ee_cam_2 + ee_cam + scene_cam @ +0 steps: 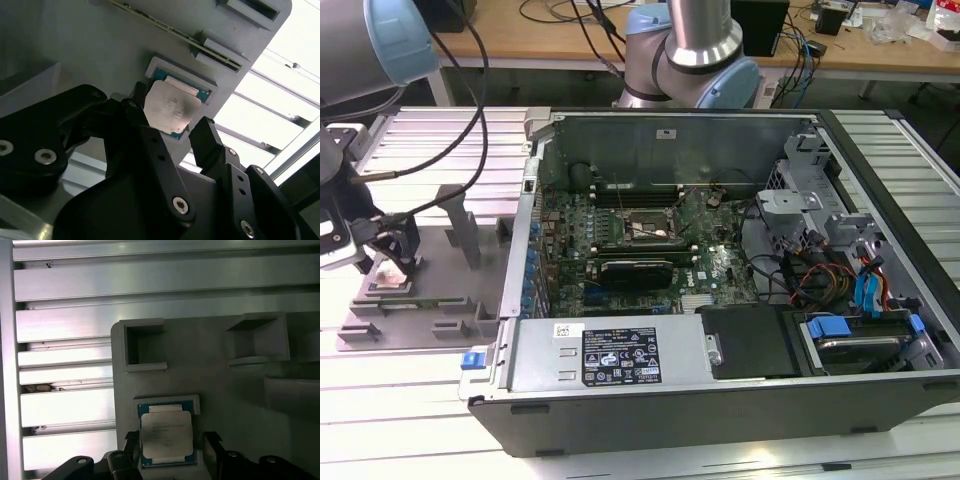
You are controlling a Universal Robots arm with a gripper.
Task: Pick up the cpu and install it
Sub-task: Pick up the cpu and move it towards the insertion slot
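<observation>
The slatted aluminium desk (410, 400) carries two containers. The bigger is the open dark-grey metal computer case (680, 400), lying on its side. In it are a green motherboard (570, 230), a silver-grey power-supply box with a black label (620, 355) on the near side, and a drive bay with blue plastic tabs (850, 335) toward the exterior view's right. The square black-framed socket (647, 228) near the board's middle shows no silvery chip in it, so I judge that nothing is installed yet.

Just beside the case, on the exterior view's left, lies the flat grey plastic fixture plate (430, 300). Two of its open-sided square pockets (142, 345) hold nothing that I can see.

The black two-fingered hand (386, 258) is low over this plate. In both wrist views its fingers (131, 442) stand apart, one on either side of the chip. They grip nothing, and a slim gap shows on at least one side.

The cpu (166, 432), a small flat square with a silvery-white metal top on a teal-green rim, sits level in its shallow framed recess in the plate, between the fingertips.

This reads as the picking step, at the moment before a grasp. That grasp calls for an even squeeze on two opposite edges and a straight, level lift out of the recess.
</observation>
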